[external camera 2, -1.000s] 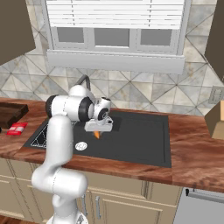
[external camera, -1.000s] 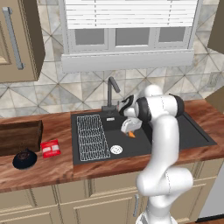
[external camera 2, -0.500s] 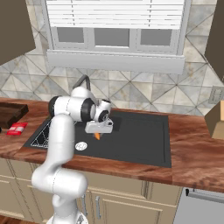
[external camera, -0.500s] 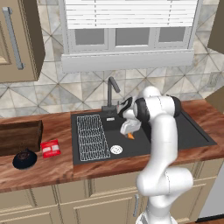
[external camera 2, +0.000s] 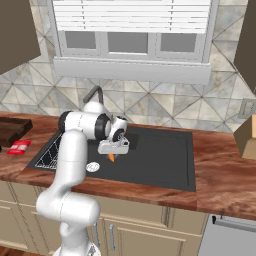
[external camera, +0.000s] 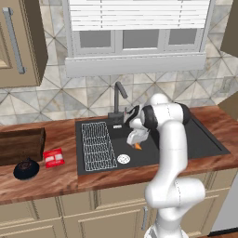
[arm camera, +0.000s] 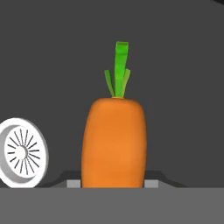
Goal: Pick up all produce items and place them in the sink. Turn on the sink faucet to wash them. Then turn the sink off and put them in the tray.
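Note:
A small orange carrot (arm camera: 114, 144) with a green top points away from the hand in the hand view, held between the two fingertips. My gripper (external camera: 137, 141) is shut on this carrot (external camera: 137, 146) low inside the black sink (external camera: 200, 139), just right of the round silvery drain (external camera: 123, 159). From the right, the gripper (external camera 2: 113, 150) and carrot (external camera 2: 111, 158) hang over the left half of the sink (external camera 2: 160, 162). The dark faucet (external camera: 117, 95) stands behind the basin. The brown wooden tray (external camera: 21, 145) sits at the far left of the counter.
A white wire rack (external camera: 97, 144) lies in the sink's left part. A flat red packet (external camera: 53, 157) and a small black round dish (external camera: 26, 169) lie on the wooden counter near the tray. A cardboard box (external camera 2: 247, 137) stands at the far right.
The gripper with the carrot has drifted slightly lower. Everything else stays put.

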### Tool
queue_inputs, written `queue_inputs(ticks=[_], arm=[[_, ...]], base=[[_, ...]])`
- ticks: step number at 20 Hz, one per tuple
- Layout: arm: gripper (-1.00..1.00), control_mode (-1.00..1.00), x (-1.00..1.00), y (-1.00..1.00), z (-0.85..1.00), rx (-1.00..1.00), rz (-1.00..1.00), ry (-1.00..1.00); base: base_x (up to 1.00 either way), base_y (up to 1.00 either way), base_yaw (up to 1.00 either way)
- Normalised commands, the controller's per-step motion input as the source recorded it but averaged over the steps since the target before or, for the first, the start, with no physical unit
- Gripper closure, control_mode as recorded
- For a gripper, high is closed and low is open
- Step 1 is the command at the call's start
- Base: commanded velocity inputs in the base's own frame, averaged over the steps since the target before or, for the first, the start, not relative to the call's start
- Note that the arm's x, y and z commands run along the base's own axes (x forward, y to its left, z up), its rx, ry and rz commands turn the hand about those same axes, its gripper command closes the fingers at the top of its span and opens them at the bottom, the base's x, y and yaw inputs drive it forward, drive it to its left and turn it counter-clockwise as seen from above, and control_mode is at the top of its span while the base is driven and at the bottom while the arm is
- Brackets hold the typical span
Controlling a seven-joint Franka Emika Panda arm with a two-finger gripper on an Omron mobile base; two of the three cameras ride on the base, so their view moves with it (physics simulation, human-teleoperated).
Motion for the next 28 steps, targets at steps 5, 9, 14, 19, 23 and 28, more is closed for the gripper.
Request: queue_inputs(ticks=[5,9,14,19,23,28], arm=[[1.00,-1.00,0.02,0.06,-0.17,0.00,0.00,0.00],[1.00,-1.00,0.00,0.08,-0.18,0.00,0.00,0.01],[1.00,-1.00,0.00,0.10,-0.20,0.00,0.00,0.02],[-1.00,-1.00,0.00,0.04,-0.04,0.00,0.00,0.03],[-1.00,-1.00,-0.02,0.00,0.03,0.00,0.00,-0.03],[-1.00,-1.00,-0.10,0.04,0.25,0.00,0.00,-0.08]], base=[[0.00,0.00,0.00],[0.00,0.00,0.00],[0.00,0.00,0.00],[0.00,0.00,0.00],[0.00,0.00,0.00],[0.00,0.00,0.00]])
